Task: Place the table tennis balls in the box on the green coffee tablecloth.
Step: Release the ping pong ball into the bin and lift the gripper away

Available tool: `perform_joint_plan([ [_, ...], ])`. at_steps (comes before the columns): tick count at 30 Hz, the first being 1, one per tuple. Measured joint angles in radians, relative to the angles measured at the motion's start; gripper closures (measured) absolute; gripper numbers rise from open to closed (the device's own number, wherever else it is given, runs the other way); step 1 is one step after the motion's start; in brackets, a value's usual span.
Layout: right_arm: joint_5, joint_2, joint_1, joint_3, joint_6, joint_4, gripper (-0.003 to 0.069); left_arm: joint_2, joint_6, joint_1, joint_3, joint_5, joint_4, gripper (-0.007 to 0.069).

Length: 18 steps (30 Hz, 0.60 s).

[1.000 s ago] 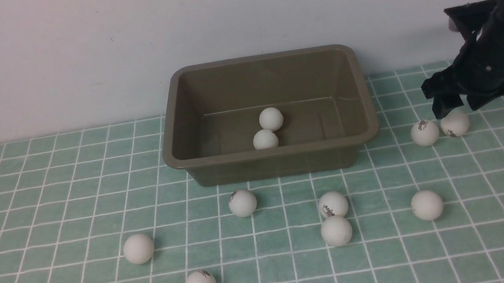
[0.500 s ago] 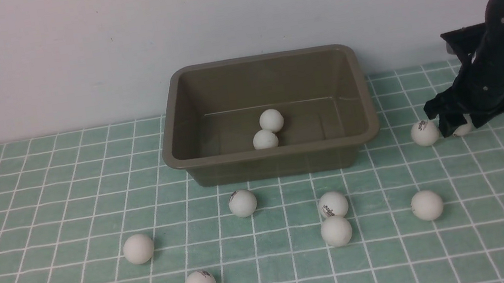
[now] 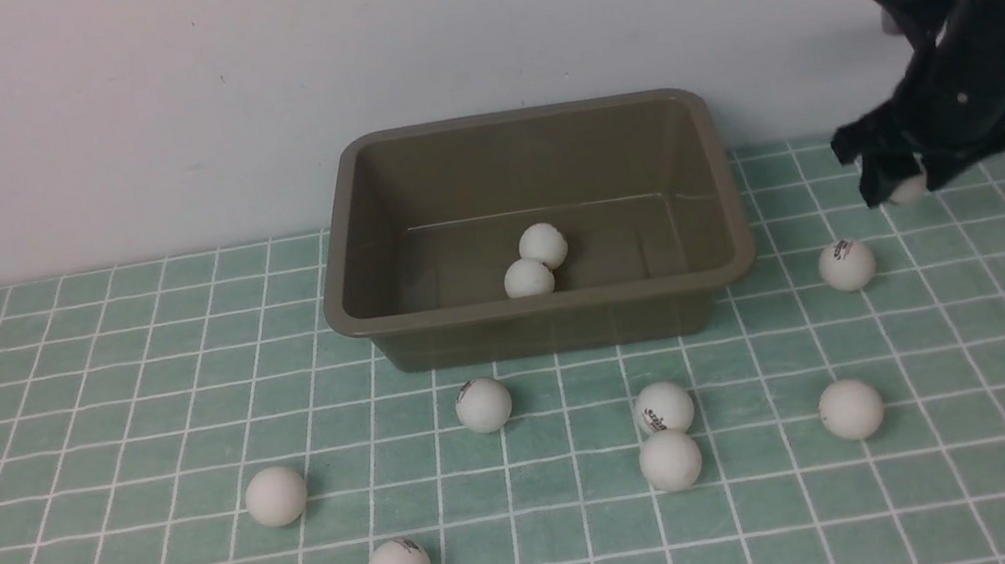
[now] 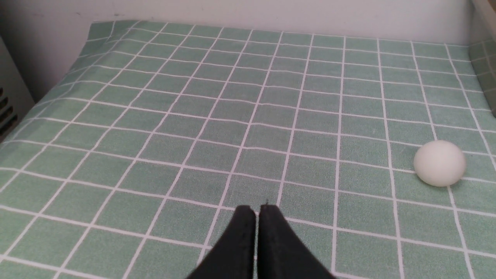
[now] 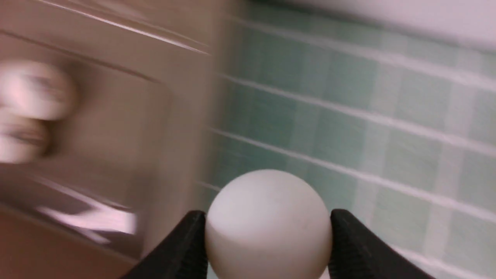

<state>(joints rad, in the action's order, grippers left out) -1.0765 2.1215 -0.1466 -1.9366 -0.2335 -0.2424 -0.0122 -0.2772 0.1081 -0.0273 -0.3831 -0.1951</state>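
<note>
The olive-brown box (image 3: 719, 187) stands on the green coffee tablecloth (image 3: 79, 410) near the back wall, with two table tennis balls (image 3: 541, 246) inside it. Several more white balls lie on the cloth in front of the box, such as one (image 3: 484, 404) just before its front wall, and another (image 3: 847, 264) to its right. My right gripper (image 3: 902, 183) hangs above the cloth right of the box, shut on a ball (image 5: 267, 224) held between both fingers. My left gripper (image 4: 256, 211) is shut with nothing in it, low over bare cloth, with one ball (image 4: 439, 162) lying off to its side.
A pale wall (image 3: 132, 109) rises directly behind the box. In the left wrist view the cloth ends at a drop (image 4: 46, 77) beside a grey panel. The right wrist view is blurred by motion, with the box (image 5: 116, 116) close by.
My right gripper came down over the ball farthest right, closed on it and lifted it off the cloth. The neighbouring ball stayed in place. One of the two balls in the box shifted slightly.
</note>
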Motion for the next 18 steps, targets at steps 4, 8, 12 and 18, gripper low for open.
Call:
perform_joint_plan([
  [4, 0.034, 0.002, -0.086, -0.022, -0.018, -0.016, 0.0295, 0.0, 0.0, 0.0, 0.0, 0.0, 0.0, 0.0629],
  [8, 0.071, 0.041, -0.169, -0.032, -0.021, -0.008, 0.0295, 0.0, 0.0, 0.0, 0.0, 0.0, 0.0, 0.0629],
  [12, 0.086, 0.105, -0.233, -0.032, -0.027, 0.03, 0.0295, 0.0, 0.0, 0.0, 0.0, 0.0, 0.0, 0.0629],
  [18, 0.117, 0.133, -0.248, -0.032, -0.047, 0.033, 0.0193, 0.0, 0.0, 0.0, 0.0, 0.0, 0.0, 0.0629],
])
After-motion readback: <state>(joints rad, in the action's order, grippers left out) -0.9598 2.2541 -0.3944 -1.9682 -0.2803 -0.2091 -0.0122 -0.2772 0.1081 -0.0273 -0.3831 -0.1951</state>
